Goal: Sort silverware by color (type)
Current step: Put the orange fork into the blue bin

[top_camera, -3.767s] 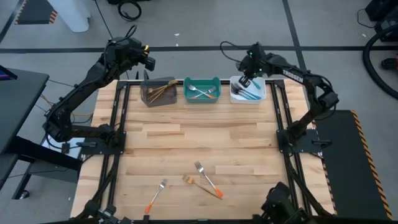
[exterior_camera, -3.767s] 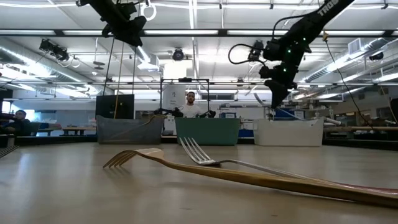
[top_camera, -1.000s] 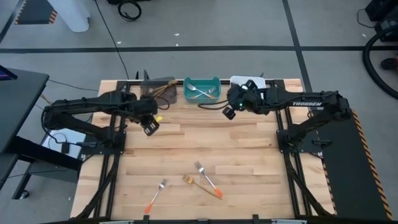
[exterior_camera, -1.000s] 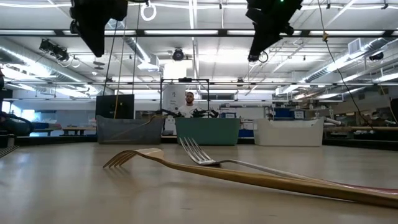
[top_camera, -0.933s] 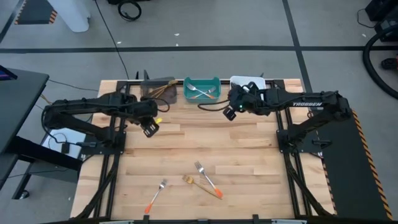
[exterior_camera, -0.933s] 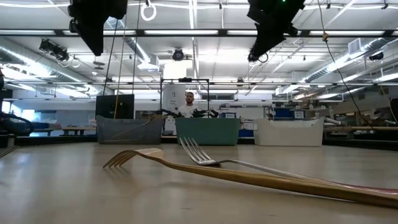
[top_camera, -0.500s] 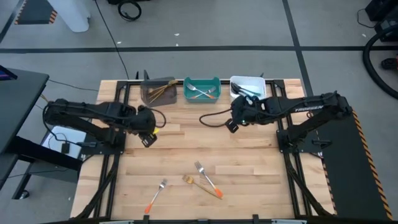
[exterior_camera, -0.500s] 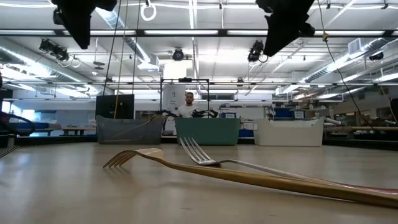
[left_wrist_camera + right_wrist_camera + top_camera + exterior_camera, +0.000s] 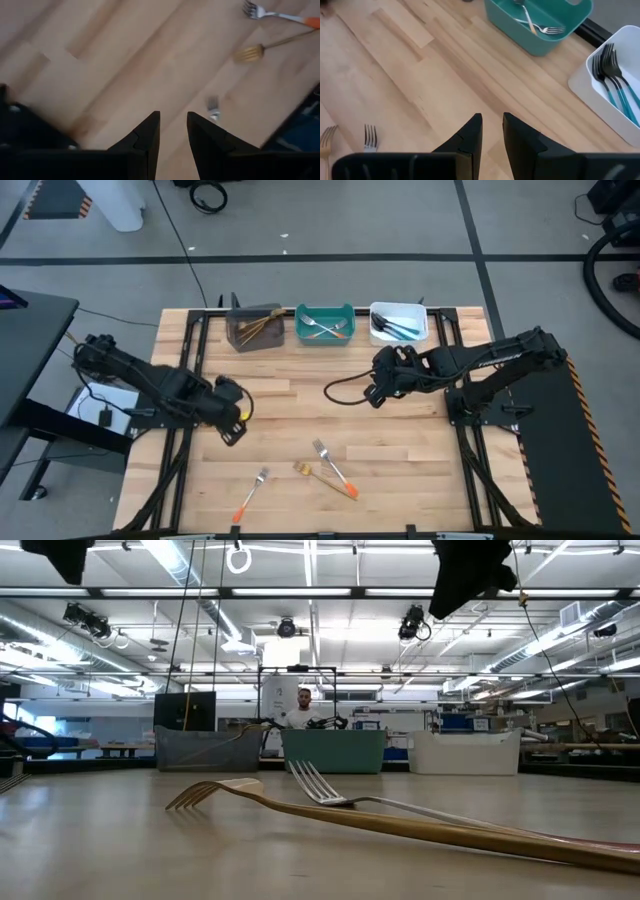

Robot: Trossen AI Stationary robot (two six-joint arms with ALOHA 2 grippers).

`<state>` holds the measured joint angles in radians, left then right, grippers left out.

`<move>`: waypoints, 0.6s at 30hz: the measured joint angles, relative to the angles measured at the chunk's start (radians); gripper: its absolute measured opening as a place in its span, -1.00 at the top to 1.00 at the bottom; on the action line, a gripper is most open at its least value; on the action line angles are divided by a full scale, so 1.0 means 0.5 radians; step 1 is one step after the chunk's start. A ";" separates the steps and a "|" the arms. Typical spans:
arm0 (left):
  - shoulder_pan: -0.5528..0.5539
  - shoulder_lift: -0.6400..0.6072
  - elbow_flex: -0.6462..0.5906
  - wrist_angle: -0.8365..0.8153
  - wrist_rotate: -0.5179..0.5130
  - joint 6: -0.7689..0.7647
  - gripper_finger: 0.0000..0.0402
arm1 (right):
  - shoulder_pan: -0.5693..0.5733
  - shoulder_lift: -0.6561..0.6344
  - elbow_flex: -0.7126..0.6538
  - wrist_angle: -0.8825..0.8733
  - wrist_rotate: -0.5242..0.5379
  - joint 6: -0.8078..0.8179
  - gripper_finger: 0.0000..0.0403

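Note:
Three forks lie flat on the near part of the table: an orange-handled one (image 9: 250, 495), a gold one (image 9: 303, 469), and a second orange-handled one (image 9: 335, 465) lying beside the gold one. In the low view the gold fork (image 9: 400, 825) lies in front of the silver tines (image 9: 318, 783). My left gripper (image 9: 232, 430) hovers above the table's left middle, open by a narrow gap and empty. My right gripper (image 9: 375, 395) hovers right of centre, also open by a narrow gap and empty. The left wrist view shows the forks (image 9: 260, 50) ahead of the fingers.
Three bins stand along the far edge: a grey one (image 9: 254, 328) with gold forks, a teal one (image 9: 324, 324) with orange-handled forks, and a white one (image 9: 398, 323) with blue-handled forks. Bare wood lies between the bins and the loose forks. A person stands beyond the table (image 9: 305, 708).
Both grippers have moved from the bins toward the table's near edge, the left one farther than the right. The left has also come lower. The forks have stayed where they were.

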<state>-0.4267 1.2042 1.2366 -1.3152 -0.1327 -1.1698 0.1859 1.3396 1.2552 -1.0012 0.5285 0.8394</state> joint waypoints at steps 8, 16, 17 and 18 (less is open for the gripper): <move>-0.234 0.258 0.001 0.290 0.000 -0.271 0.48 | 0.068 0.001 0.000 -0.079 -0.014 -0.005 0.58; -0.454 0.566 0.001 0.718 0.135 -0.746 0.48 | 0.156 0.001 0.000 -0.126 -0.125 0.011 0.58; -0.487 0.597 0.001 0.721 0.138 -0.806 0.48 | 0.172 0.001 0.000 -0.127 -0.116 0.022 0.58; -0.517 0.629 0.001 0.727 0.139 -0.865 0.48 | 0.186 0.001 0.000 -0.127 -0.111 0.034 0.58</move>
<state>-0.6851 1.5185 1.2369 -0.9518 -0.0632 -1.6023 0.2790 1.3399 1.2552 -1.0645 0.4732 0.8562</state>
